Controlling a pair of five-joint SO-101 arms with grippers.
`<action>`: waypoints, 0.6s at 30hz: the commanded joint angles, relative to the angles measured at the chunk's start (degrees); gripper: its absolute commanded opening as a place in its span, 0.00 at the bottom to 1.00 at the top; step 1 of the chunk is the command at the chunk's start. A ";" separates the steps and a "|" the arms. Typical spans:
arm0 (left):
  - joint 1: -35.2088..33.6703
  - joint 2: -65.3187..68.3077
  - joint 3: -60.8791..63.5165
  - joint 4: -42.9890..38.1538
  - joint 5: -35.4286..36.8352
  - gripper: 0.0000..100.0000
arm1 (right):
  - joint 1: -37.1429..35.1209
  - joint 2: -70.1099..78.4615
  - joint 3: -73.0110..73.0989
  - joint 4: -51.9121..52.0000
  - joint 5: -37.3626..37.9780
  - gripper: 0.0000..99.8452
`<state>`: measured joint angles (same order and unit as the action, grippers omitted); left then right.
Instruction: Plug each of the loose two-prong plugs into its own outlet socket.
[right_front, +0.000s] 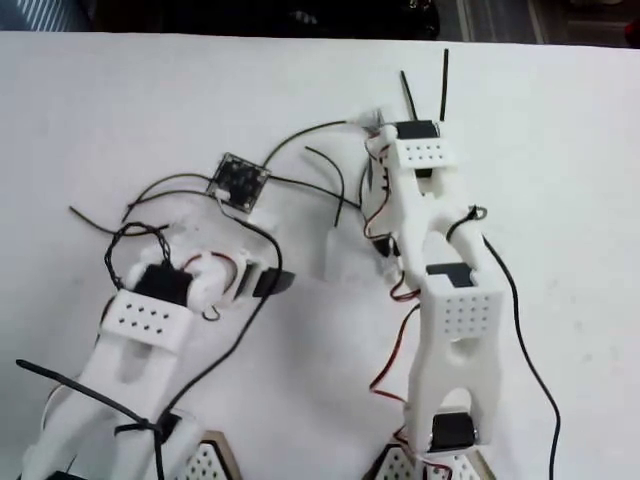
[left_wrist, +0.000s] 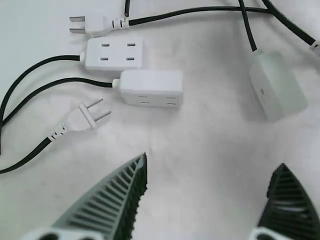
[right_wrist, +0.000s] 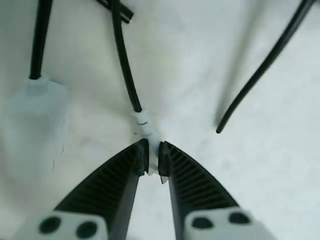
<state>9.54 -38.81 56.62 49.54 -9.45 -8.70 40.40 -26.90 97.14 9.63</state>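
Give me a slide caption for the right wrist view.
Right claw shut on a white plug, its black cord trailing off; a white outlet block lies nearby.

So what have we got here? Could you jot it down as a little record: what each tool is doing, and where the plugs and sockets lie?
Left tool: open, holding nothing, over the bare table
Right tool: shut on a white plug
nearer plug: loose on the table, prongs bare, close to the left tool
farther plug: loose, prongs bare, beyond the paired blocks
paired blocks: two white socket blocks side by side, slots empty
third block: white, lying apart from the pair
Plugged in: neither loose plug yet
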 joint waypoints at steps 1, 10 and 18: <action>-0.66 -1.98 -0.18 -0.88 0.53 0.37 | -1.98 -0.84 -1.58 1.19 0.00 0.02; -0.66 -1.89 -0.18 -0.88 0.53 0.37 | -2.24 -0.84 -1.58 1.27 0.00 0.14; -0.66 -1.89 -0.18 -0.88 0.53 0.37 | -1.45 0.31 -1.49 1.19 0.00 0.14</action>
<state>9.54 -38.81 56.62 49.54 -9.45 -10.46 40.84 -26.99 97.49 9.63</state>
